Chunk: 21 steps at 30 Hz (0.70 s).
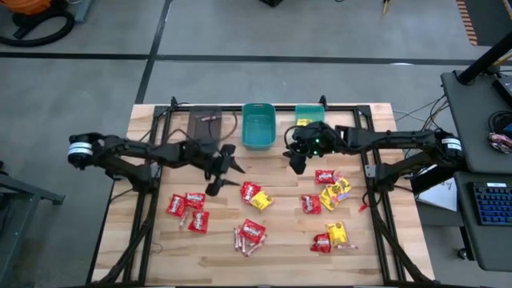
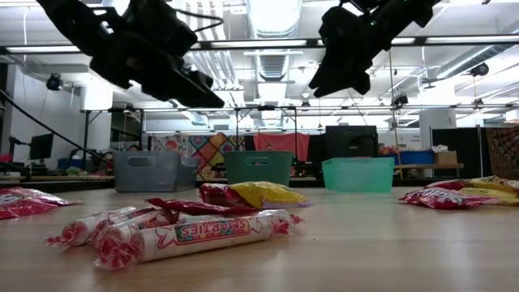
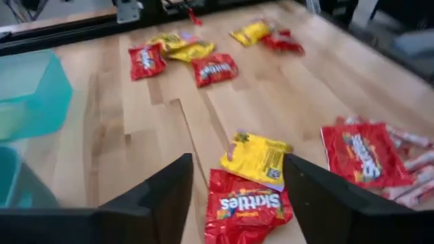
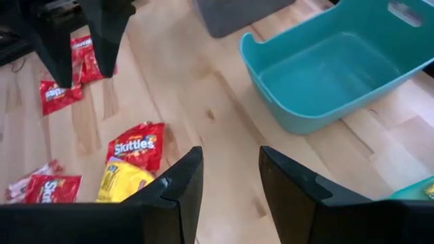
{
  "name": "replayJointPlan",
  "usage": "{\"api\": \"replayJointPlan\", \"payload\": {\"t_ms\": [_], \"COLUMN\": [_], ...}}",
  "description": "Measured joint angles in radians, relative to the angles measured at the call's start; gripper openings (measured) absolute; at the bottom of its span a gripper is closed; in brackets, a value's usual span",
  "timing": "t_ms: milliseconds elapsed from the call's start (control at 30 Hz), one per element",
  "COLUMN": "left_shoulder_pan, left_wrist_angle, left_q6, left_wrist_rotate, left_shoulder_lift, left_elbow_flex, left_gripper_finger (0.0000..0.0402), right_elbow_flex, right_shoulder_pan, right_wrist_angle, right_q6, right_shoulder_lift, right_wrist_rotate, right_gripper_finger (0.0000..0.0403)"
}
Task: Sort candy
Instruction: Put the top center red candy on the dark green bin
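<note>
The candy lies scattered on the wooden table: red packets (image 1: 186, 210), a red and a yellow packet (image 1: 256, 194), pinkish stick pieces (image 1: 250, 234) and a red-and-yellow cluster (image 1: 332, 188) on the right. My left gripper (image 1: 228, 178) hangs open above the table, left of centre. In its wrist view, a red Skittles packet (image 3: 247, 203) and a yellow packet (image 3: 258, 156) lie flat on the wood below and ahead of its fingers, untouched. My right gripper (image 1: 294, 162) hovers open near the teal bin (image 4: 339, 61) with nothing between its fingers (image 4: 180, 183).
Three bins stand in a row at the far edge: a grey one (image 1: 204, 124), a teal one (image 1: 258, 124) and a smaller green one (image 1: 310, 116). Black frame rails (image 1: 148, 216) run along the table's left and right sides. Bare wood lies between the candy groups.
</note>
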Motion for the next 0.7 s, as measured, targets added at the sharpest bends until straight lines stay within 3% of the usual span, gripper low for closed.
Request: {"api": "replayJointPlan", "payload": {"t_ms": [167, 433, 700], "left_shoulder_pan": [-0.095, -0.165, -0.186], "left_wrist_angle": [-0.012, -0.011, 0.115], "left_q6": [0.029, -0.044, -0.120], "left_wrist_rotate": [-0.193, -0.221, -0.244], "left_shoulder_lift": [0.016, 0.095, 0.254], "left_elbow_flex": [0.000, -0.002, -0.002], "left_gripper_finger": [0.0243, 0.0229, 0.0222], "right_elbow_flex": [-0.002, -0.005, -0.007], "right_shoulder_pan": [0.013, 0.013, 0.030], "right_wrist_angle": [0.000, 0.002, 0.004], "right_q6": [-0.018, -0.022, -0.009], "right_shoulder_lift": [0.000, 0.005, 0.031], "right_wrist_rotate": [0.000, 0.000, -0.001], "right_gripper_finger": [0.0132, 0.0136, 0.0130]}}
